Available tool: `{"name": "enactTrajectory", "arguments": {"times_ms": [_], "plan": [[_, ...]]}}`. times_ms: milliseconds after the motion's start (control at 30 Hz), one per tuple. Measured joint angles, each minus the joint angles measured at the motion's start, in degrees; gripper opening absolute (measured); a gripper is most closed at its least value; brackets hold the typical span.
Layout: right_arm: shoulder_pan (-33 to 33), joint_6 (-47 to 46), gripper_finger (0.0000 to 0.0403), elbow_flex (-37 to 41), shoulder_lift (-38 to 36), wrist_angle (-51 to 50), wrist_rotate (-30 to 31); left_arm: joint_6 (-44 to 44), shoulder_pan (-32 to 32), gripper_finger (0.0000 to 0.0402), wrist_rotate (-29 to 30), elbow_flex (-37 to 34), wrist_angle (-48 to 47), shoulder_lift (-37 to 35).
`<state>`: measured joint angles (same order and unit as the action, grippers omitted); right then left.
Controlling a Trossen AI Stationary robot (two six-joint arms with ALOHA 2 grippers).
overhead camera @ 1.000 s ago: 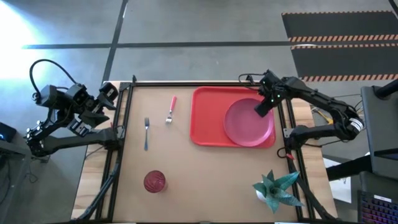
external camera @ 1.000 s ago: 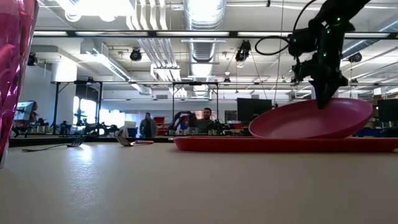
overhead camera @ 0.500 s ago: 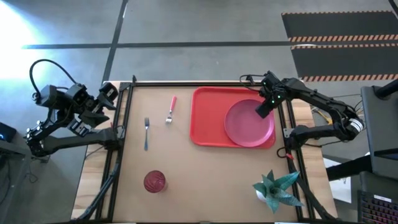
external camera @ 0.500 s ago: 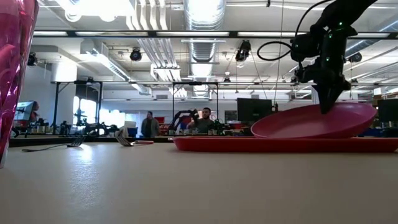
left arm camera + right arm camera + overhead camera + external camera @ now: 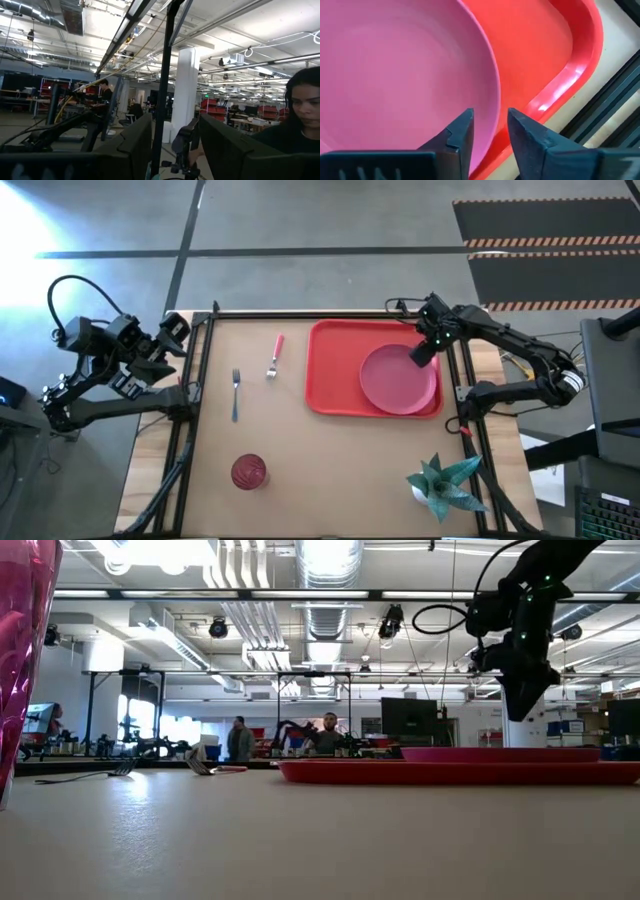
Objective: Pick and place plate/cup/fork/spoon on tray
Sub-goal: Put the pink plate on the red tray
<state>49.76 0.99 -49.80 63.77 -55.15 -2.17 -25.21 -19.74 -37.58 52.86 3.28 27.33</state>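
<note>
Done: the round pinkish-red plastic plate with a raised rim [image 5: 399, 380] lies flat inside the large red rectangular plastic tray [image 5: 335, 370], in the half of the tray nearer the right arm; in the low view it sits level on the tray floor.
Left to do: three of the four pieces are not yet on the tray, so I judge the task about a quarter through.
Cup: the small translucent dark-red ribbed plastic tumbler [image 5: 249, 472] stands on the bare counter, well apart from the tray, close to the low camera.
Fork: the slim utensil with a red-pink handle and silver head [image 5: 274, 356] lies on the counter just beside the tray's left rim.
Spoon: the slim utensil with a dark bluish-grey handle [image 5: 236, 393] lies on the counter, near the fork on the side away from the tray.
Right gripper: [image 5: 489, 131] fingers spread, hovering above the plate's rim, clear of it.
Left gripper: [image 5: 172, 332] waits off the counter's left edge; it is part open.
Surface: a plain tan counter [image 5: 330, 470] in a black frame, with a green paper plant [image 5: 441, 483] at its near right corner.
Room: an open workshop with grey concrete floor, ceiling ducts and lights, monitors, and people in the background.
</note>
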Motion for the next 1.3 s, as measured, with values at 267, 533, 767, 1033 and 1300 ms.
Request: {"name": "enactTrajectory", "arguments": {"times_ms": [267,533,767,1033,1300], "plan": [[-3.1,-5.5,0.0110,-10.5,0.0,3.4,-20.4,0.1,0.0,0.0146,0.4,0.0,-4.7,0.2],[-11.6,-9.3,0.0092,-24.4,0.0,12.7,-31.3,0.3,0.0,0.0146,0.6,0.0,-7.0,2.1],[-20.7,-11.4,0.0087,-30.3,0.1,14.3,-29.2,0.5,0.0,0.0146,1.6,0.0,-7.0,4.6],[-29.3,-13.7,0.0100,-29.1,1.0,17.4,-26.0,0.2,0.0,0.0146,1.7,0.0,-6.9,7.2],[-31.4,-13.0,0.0094,-29.5,6.2,18.9,-24.8,0.6,-0.1,0.0146,2.1,0.5,-7.0,6.4]]}}
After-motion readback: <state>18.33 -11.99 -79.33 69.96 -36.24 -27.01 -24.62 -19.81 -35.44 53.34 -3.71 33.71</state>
